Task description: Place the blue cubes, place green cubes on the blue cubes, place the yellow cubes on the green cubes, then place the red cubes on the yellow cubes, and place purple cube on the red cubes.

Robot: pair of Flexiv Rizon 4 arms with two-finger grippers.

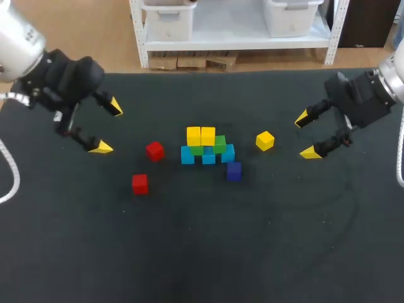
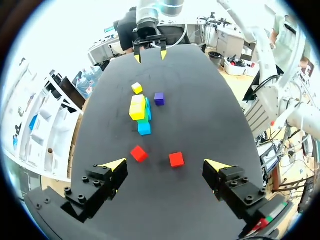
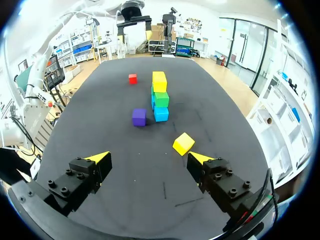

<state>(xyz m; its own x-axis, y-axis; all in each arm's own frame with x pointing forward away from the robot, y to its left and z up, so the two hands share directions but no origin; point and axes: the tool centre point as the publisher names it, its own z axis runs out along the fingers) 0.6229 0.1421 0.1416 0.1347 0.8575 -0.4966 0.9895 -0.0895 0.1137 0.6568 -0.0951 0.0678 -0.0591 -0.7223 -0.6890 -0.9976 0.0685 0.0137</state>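
Note:
Mid-table stands a small pile: three blue cubes (image 1: 209, 157) in a row, green cubes (image 1: 219, 144) on them and two yellow cubes (image 1: 201, 135) on top. A loose yellow cube (image 1: 265, 140) lies to its right and a purple cube (image 1: 234, 171) just in front. Two red cubes (image 1: 154, 151) (image 1: 140, 184) lie to the left. My left gripper (image 1: 108, 127) hovers open at the far left, with the red cubes (image 2: 139, 153) (image 2: 176, 159) ahead of it. My right gripper (image 1: 306, 135) hovers open at the right, the loose yellow cube (image 3: 183, 143) just ahead of it.
The black table (image 1: 202, 252) runs wide in front of the pile. In the right wrist view the purple cube (image 3: 139, 117) and the pile (image 3: 160, 97) lie beyond the loose yellow cube.

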